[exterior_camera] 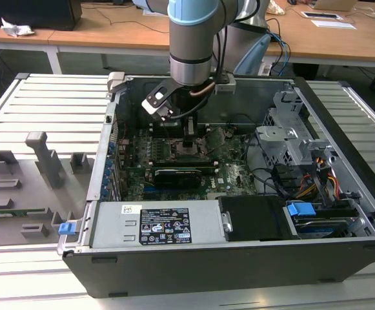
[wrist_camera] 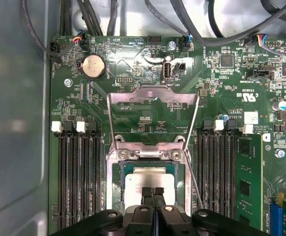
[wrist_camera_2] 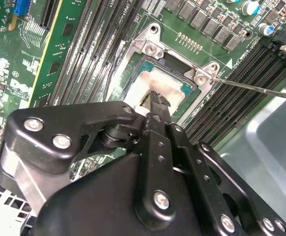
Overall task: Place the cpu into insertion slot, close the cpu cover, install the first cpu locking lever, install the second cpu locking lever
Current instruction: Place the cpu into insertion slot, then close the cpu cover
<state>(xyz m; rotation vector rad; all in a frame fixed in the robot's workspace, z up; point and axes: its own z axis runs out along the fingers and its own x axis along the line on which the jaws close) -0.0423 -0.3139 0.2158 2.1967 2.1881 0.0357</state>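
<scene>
Cpu [wrist_camera: 147, 178] in insertion slot [wrist_camera: 114, 183] w/ gripper [wrist_camera: 152, 191] abv.

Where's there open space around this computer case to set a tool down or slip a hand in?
Bare slatted table borders the case on the exterior view's left, beyond the grey fixtures, and on its right. Inside is crowded: the gripper hangs over the cpu, cables beside it.

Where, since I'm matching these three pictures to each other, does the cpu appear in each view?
First wrist view: the cpu lies in the insertion slot, between two banks of memory slots.
Second wrist view: in the slot, just beyond the tip of the gripper.
Exterior view: too small to tell; its spot is under the gripper, mid-way across the motherboard.
Shared landmark: the gripper, shut, over the chip.
</scene>
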